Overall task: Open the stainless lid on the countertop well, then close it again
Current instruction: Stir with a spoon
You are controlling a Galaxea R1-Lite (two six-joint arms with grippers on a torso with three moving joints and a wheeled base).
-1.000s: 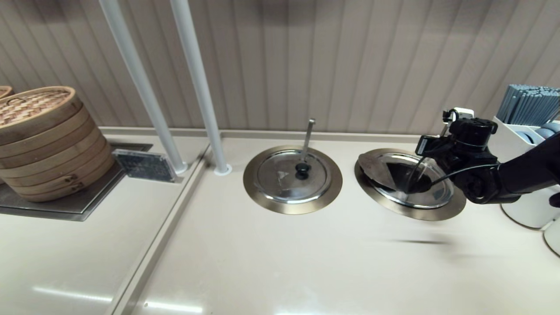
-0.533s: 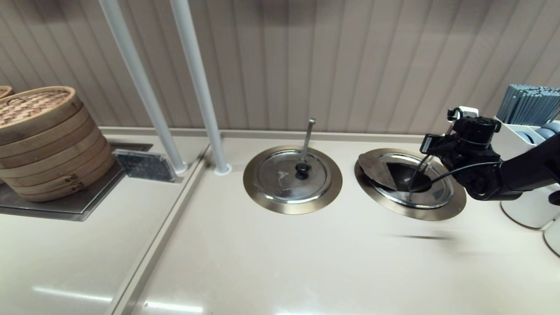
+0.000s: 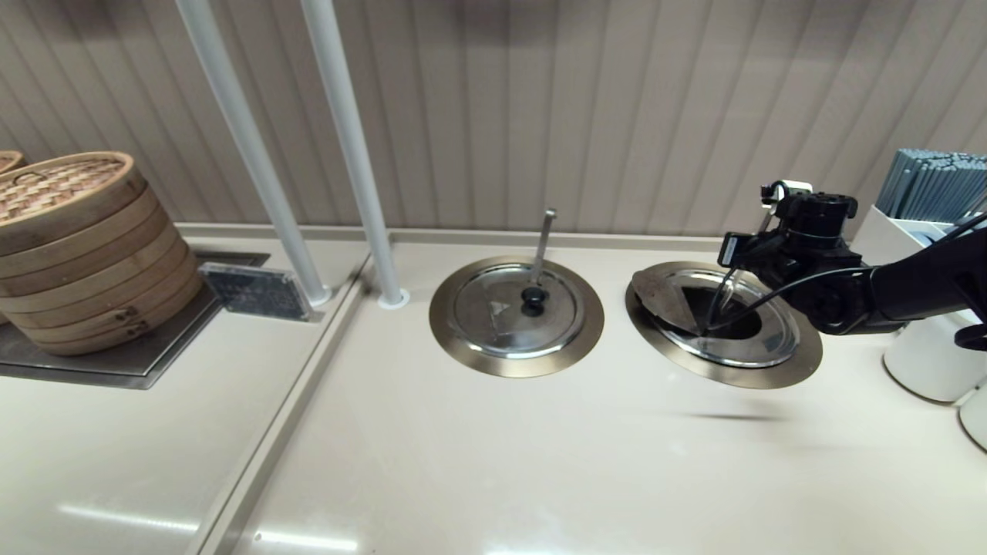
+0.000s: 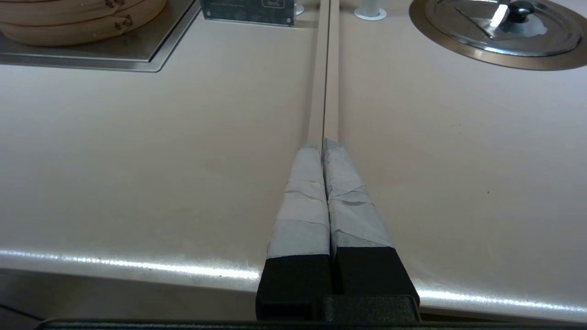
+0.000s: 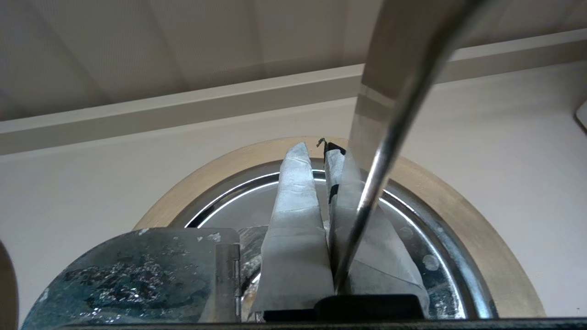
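The countertop well [image 3: 794,368] has a wide brass rim [image 5: 458,215], and its stainless lid stands open. The lid's hinged flap [image 3: 663,299] is turned back to the left, showing its dull spotted underside [image 5: 137,275] and a dark opening [image 3: 721,312] beside it. The knob is hidden. The ladle handle [image 3: 719,301] leans diagonally out of the opening and crosses in front of my right finger [image 5: 390,137]. My right gripper [image 5: 316,149] hovers above the well, shut, with the ladle handle between the taped fingers. My left gripper [image 4: 323,144] is parked low at the counter's front edge, shut and empty.
The twin lid [image 3: 515,312] with its black knob [image 3: 532,297] and near-vertical ladle handle [image 3: 544,239] sits closed to the left. Two white poles [image 3: 362,200] rise to the left of it. Bamboo steamers [image 3: 77,247] stand far left, and white chopstick holders [image 3: 925,339] stand right of my right arm.
My right gripper has shifted left above the well. The ladle handle's top has swung left with it. The flap has stayed turned back.
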